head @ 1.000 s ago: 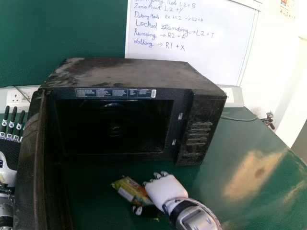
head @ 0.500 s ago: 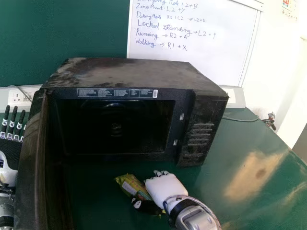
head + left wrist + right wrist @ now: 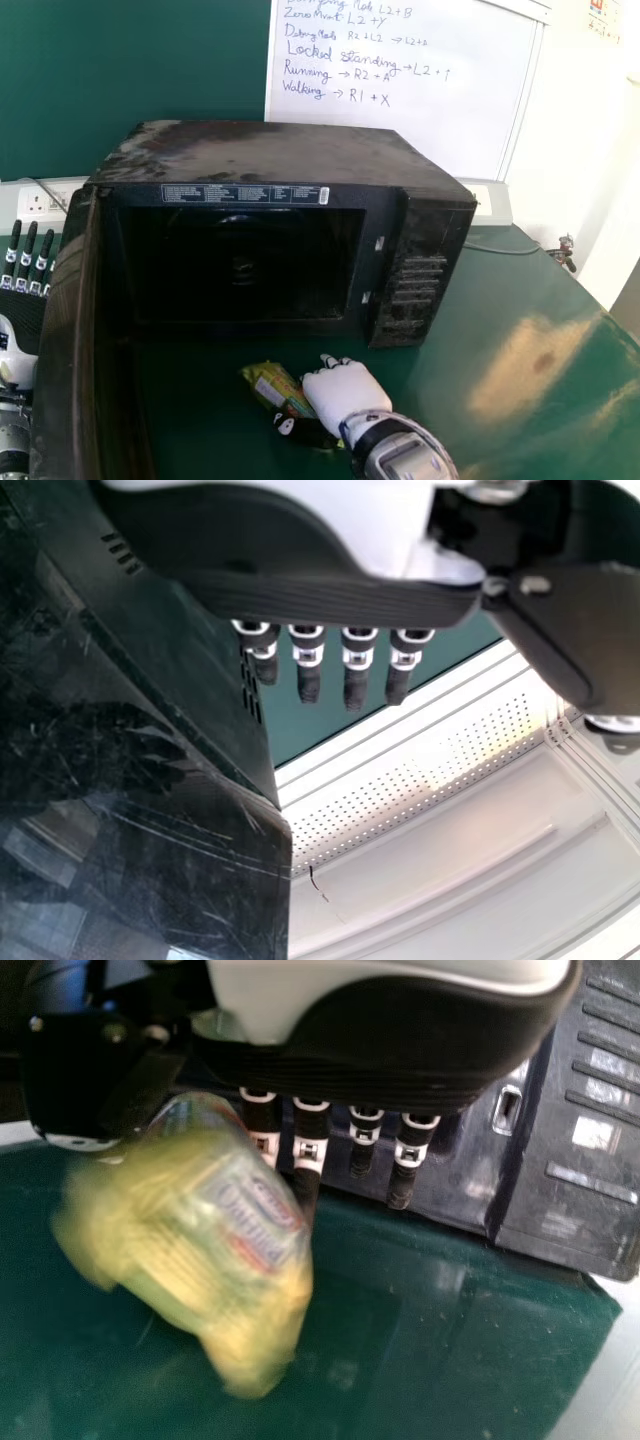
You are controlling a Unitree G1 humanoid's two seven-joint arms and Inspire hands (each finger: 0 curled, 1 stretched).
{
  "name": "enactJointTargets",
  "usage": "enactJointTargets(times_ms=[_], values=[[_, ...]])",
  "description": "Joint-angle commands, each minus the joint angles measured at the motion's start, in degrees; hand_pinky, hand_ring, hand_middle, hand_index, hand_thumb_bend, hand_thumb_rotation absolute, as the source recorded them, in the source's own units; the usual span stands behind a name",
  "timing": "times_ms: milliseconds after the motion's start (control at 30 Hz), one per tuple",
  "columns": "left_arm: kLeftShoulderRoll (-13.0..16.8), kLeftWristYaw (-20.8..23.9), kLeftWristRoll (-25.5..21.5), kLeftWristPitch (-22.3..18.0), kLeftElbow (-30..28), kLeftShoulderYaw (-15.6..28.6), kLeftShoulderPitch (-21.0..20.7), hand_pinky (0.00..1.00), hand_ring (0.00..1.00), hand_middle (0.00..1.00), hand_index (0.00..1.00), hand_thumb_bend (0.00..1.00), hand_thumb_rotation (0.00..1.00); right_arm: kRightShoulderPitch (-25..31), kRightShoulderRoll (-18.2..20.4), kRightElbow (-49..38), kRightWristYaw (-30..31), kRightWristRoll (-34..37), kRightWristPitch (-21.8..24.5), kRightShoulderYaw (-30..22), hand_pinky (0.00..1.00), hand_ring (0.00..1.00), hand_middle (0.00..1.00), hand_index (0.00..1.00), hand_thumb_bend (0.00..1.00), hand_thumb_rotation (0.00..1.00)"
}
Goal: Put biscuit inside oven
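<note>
Leftward, left hand: fingers straight, slightly apart, beyond open door. Biscuit: outside oven, before its mouth; long axis slanting, far end leftward. Right hand: nearer; biscuit on its left, clamped between thumb and fingers. Likely path: lift over lower sill, through open front, between door and control panel.

The right hand pinches the yellow biscuit packet; near the packet stands the black oven, and below the packet spreads the green table.
</note>
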Motion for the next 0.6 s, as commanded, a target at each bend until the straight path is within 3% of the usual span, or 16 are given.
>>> enactJointTargets(times_ms=[0, 567], values=[[-2.8, -0.1, -0.1, 0.3, 3.0, 0.0, 2.9, 0.00, 0.27, 0.64, 1.00, 0.24, 1.00, 2.0, -0.2, 2.2, 0.7, 0.9, -0.4, 0.5, 0.89, 0.65, 0.56, 0.49, 0.52, 0.13], [-2.8, -0.4, 0.1, -1.1, 3.3, -0.1, 2.8, 0.00, 0.25, 0.64, 1.00, 0.24, 1.00, 5.7, 1.7, 2.3, -15.6, 8.3, 0.2, -3.1, 0.83, 0.58, 0.54, 0.49, 0.51, 0.12]])
